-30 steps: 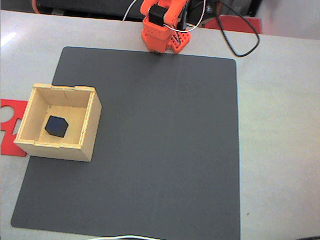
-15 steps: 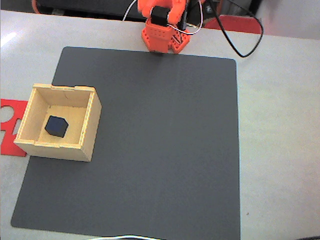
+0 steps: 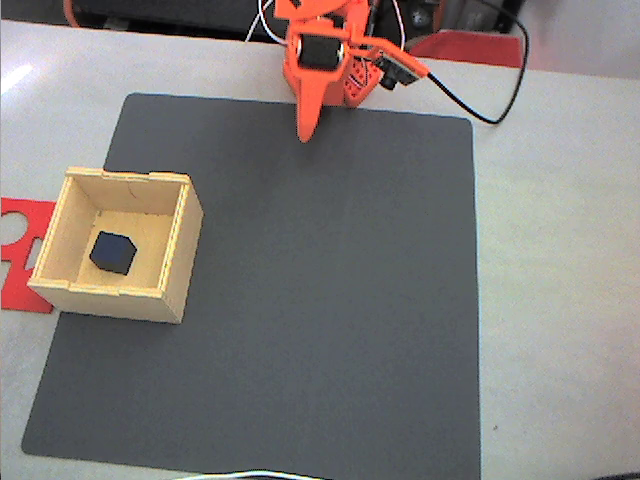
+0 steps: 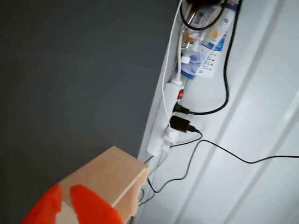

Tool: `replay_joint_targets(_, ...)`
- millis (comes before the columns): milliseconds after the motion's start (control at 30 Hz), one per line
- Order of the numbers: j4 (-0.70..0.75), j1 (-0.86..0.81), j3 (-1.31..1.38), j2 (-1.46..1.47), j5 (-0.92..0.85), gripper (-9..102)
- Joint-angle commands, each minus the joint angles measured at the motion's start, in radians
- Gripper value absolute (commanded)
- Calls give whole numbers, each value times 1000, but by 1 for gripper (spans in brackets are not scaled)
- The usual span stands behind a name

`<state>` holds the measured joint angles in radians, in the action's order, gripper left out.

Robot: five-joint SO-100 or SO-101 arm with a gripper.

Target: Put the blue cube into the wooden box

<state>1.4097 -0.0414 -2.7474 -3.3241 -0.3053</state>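
Progress: we judge the task done; the blue cube (image 3: 112, 252) lies on the floor of the wooden box (image 3: 178, 262), nothing left but for the arm to rest.
Cube and claw: well apart; the box sits at the mat's left edge in the fixed view, the claw (image 3: 305, 131) at the tabletop's far edge.
Claw state: fingertips (image 4: 91, 205) slightly parted in the wrist view, gripping nothing.

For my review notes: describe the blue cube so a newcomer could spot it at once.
In the fixed view, find the dark grey mat, then the wooden box at its left edge. The blue cube lies inside, small and navy against pale plywood, unlike the flat red piece beside the box.
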Motion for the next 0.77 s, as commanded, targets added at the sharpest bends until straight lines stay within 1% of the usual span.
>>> replay_joint_targets(0,-38,9,-44,-14,31,0)
replay_joint_targets(233,-144,2,-247,-15,107,0)
replay_joint_targets(367,-149,-44,-249,-15,124,0)
replay_joint_targets(733,-150,-46,-249,-15,124,0)
